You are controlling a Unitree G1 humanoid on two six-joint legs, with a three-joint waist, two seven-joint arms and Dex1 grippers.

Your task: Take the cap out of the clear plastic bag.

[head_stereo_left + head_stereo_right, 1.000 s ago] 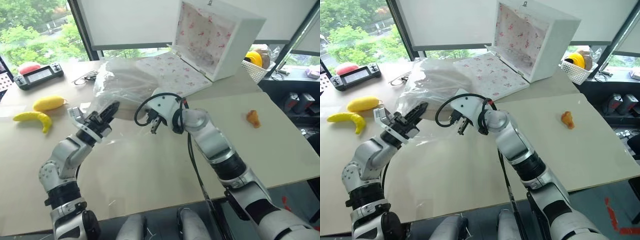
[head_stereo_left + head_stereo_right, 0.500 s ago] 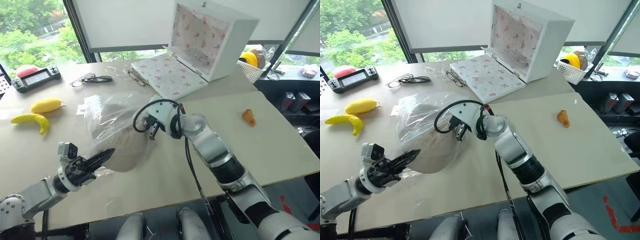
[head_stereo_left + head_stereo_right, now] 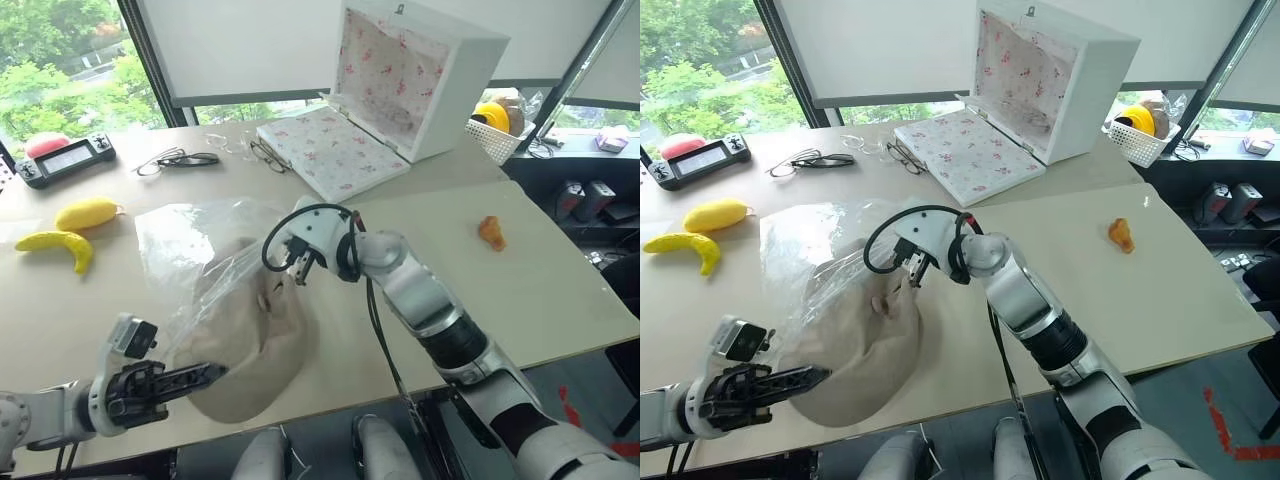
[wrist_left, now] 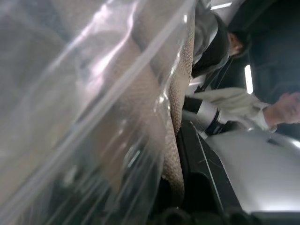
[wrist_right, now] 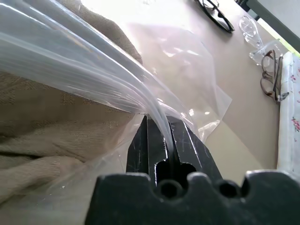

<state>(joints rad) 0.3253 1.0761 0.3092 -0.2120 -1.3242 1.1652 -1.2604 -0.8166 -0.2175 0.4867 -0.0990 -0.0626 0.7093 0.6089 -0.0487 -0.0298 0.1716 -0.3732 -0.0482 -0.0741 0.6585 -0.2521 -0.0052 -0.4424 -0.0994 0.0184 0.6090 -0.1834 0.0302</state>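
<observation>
At the table's near edge, the cap (image 3: 250, 345) is pinched at its brim by the left gripper (image 3: 200, 377), more than half drawn out of the bag (image 3: 180, 240). The bag's far side is clamped tight in the right gripper (image 3: 300, 268). A snagged crown could drag the film free, or the cap could be dropped over the edge.

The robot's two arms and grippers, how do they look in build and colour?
Both arms are silver-grey segments with black joints. The right gripper has a white housing, black fingers and a looping black cable. The left gripper is black, with a small grey camera block on its wrist.
</observation>
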